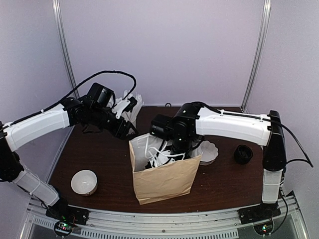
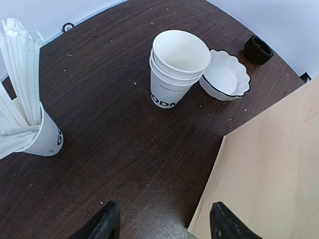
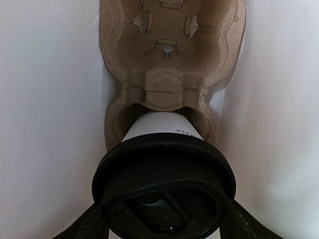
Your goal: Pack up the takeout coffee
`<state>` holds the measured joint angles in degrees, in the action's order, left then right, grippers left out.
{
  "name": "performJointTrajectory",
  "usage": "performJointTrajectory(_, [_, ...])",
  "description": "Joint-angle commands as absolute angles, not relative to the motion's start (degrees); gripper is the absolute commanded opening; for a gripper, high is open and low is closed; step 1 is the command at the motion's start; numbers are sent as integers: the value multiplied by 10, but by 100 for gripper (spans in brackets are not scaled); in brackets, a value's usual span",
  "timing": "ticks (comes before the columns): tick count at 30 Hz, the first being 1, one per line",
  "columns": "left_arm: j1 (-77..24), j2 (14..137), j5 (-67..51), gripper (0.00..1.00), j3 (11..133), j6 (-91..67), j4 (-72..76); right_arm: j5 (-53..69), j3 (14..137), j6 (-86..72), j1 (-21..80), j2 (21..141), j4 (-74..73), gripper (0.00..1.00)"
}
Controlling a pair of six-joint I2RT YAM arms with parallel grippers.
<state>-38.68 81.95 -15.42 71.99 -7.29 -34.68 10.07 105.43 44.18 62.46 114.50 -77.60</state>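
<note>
The takeout coffee (image 3: 163,179), a white cup with a black domed lid, is inside the brown paper bag (image 1: 164,181). Its base is in the near pocket of a pulp cup carrier (image 3: 169,59) at the bag's bottom. My right gripper (image 3: 163,219) reaches down into the bag (image 1: 172,149), and its fingers (image 3: 82,226) press both sides of the lid. My left gripper (image 2: 162,221) is open and empty, well above the table at the bag's back left corner (image 1: 130,130). Nothing lies between its jaws.
A stack of lidless white cups (image 2: 177,69), a scalloped white bowl (image 2: 227,77) and a stack of black lids (image 2: 258,50) stand behind and right of the bag. A cup of white paper sticks (image 2: 30,114) stands back left. A white cup (image 1: 83,181) sits front left.
</note>
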Motion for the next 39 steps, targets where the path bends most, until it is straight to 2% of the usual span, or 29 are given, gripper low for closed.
performJointTrajectory(1, [-383,798,-157,65,749,-60,-355,90,982,433,611,1151,-719,66])
performJointTrajectory(7, [-383,774,-199,65,781,-30,-381,90,926,426,606,1132,-677,66])
performJointTrajectory(16, [-384,726,-314,66,799,35,-410,96,914,409,606,1130,-651,69])
performJointTrajectory(23, [-389,775,-356,69,874,95,-535,97,941,407,607,1121,-681,74])
performJointTrajectory(28, [-415,802,-374,69,883,104,-548,103,947,410,608,1119,-691,76])
performJointTrajectory(39, [-476,881,-277,65,923,108,-547,98,957,405,612,1127,-696,77])
